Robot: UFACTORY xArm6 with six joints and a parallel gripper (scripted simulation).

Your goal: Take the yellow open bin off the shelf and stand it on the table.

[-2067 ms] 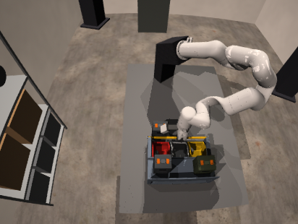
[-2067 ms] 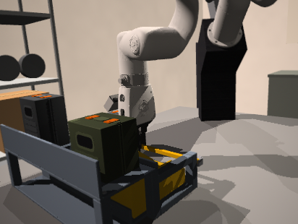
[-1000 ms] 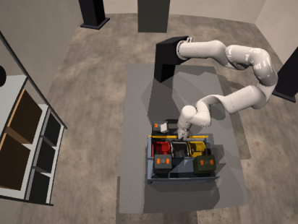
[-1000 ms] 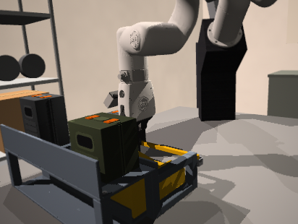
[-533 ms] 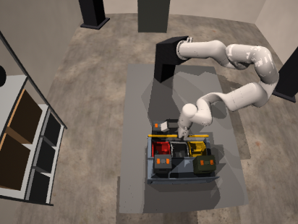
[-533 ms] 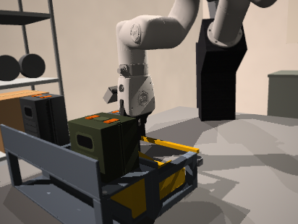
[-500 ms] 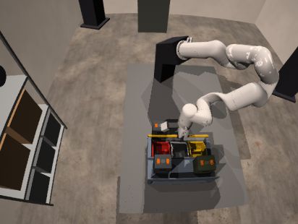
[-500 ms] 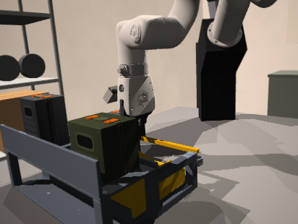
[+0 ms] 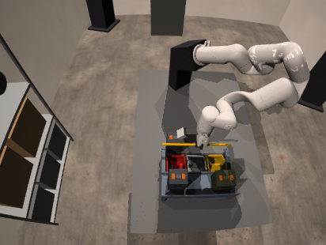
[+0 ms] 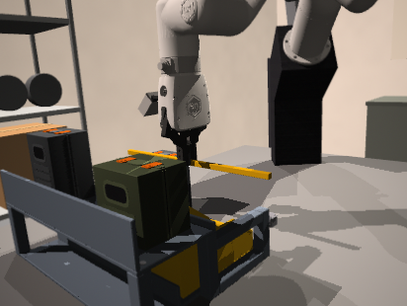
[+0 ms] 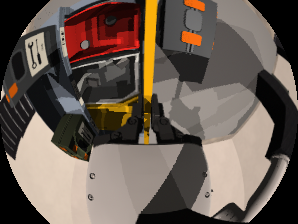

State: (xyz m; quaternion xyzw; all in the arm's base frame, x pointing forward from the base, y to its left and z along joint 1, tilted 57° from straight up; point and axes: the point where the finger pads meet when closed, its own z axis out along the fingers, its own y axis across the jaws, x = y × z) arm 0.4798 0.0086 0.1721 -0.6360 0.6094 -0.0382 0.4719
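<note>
My gripper (image 9: 202, 145) (image 10: 187, 154) (image 11: 147, 101) is shut on a thin yellow bar (image 9: 178, 145) (image 10: 232, 170) (image 11: 152, 43), gripped near its middle. It holds the bar level in the air above the open-front side of the grey shelf (image 9: 163, 174) (image 10: 64, 209). On the shelf stand a red bin (image 9: 176, 161) (image 11: 103, 32), a grey bin (image 9: 195, 163) (image 11: 109, 79) and the yellow bin (image 9: 215, 161) (image 10: 198, 262) (image 11: 116, 115), side by side. The yellow bin sits below an olive box (image 9: 223, 179) (image 10: 143, 197).
A dark grey box (image 9: 179, 176) (image 10: 59, 160) with orange marks stands on the shelf top beside the olive box. Another dark box (image 9: 174, 137) (image 11: 189, 23) stands on the table (image 9: 150, 118) just beyond the shelf. The arm's black pedestal (image 9: 180, 67) (image 10: 301, 99) stands at the far end. A tall rack (image 9: 39, 158) stands at left.
</note>
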